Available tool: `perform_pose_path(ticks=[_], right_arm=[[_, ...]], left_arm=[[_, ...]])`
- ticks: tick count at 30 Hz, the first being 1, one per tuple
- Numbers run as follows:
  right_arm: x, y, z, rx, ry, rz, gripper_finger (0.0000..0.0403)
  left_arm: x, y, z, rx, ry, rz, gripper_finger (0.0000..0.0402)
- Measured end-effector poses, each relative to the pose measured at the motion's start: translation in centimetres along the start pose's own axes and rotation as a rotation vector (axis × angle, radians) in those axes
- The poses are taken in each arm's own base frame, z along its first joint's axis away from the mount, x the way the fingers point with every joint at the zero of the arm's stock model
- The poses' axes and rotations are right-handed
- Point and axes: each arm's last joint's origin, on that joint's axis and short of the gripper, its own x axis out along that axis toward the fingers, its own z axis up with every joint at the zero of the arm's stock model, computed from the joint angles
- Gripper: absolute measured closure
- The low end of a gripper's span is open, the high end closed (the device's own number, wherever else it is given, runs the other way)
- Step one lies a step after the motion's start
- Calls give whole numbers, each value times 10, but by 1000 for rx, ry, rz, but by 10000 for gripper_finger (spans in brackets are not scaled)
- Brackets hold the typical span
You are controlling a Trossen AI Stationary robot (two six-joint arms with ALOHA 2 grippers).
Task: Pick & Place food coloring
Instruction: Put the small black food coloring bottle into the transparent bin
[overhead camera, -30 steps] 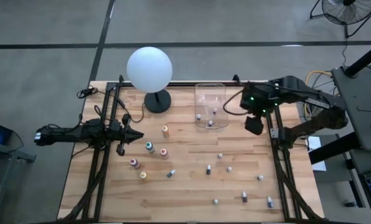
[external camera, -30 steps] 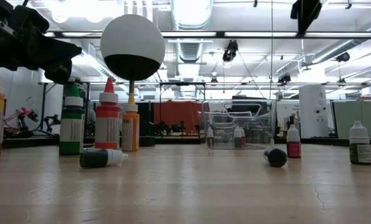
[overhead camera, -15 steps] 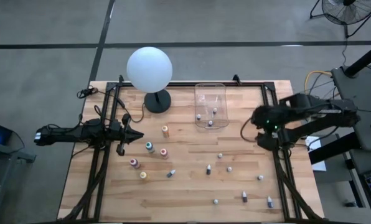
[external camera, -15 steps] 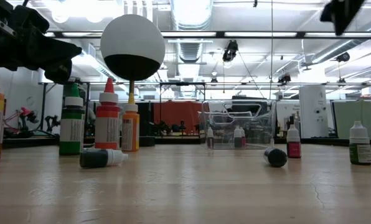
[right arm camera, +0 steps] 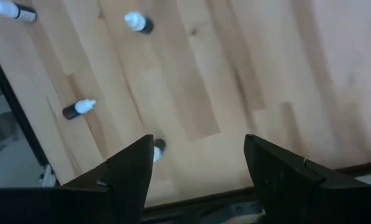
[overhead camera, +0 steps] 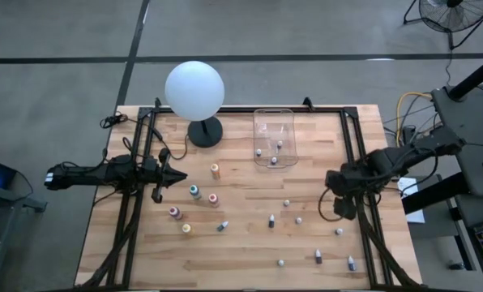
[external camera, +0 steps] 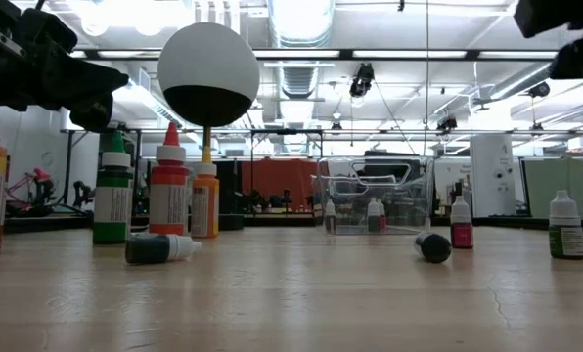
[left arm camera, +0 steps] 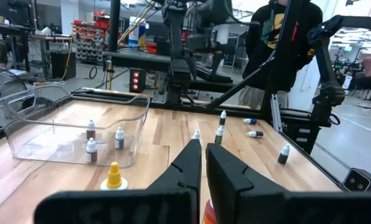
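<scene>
High view showed you three small dropper bottles [overhead camera: 275, 148] already in the clear bin [overhead camera: 259, 122]; about a dozen bottles, big and small, were still loose on the table [overhead camera: 250, 243]. Most stood cap-up, and a few lay flat. Your right gripper [overhead camera: 344, 206] was spread wide, empty, over the right edge; your left gripper [overhead camera: 179, 176] was closed on nothing.

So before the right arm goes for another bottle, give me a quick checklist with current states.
1. Right gripper open and empty: ok.
2. It sits over the table's right side, near loose small bottles: ok.
3. Which bottle lines up between its fingers: cannot tell.
4. Bin upright, top open, a few bottles inside: ok.
5. Left gripper shut, parked at the left, clear of the right arm's path: ok.
</scene>
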Motion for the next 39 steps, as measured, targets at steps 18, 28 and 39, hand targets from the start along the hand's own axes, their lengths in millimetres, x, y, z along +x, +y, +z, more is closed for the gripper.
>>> perform_pose_path(ticks=[18,28,39], right_arm=[[53,34,-45,109,34,-25,165],[70,53,-56,124,33,-28,166],[93,57,-62,169,45,-56,165]], left_arm=[[0,0,0,0,0,0,401],[0,0,0,0,0,0,401],[0,0,0,0,0,0,401]])
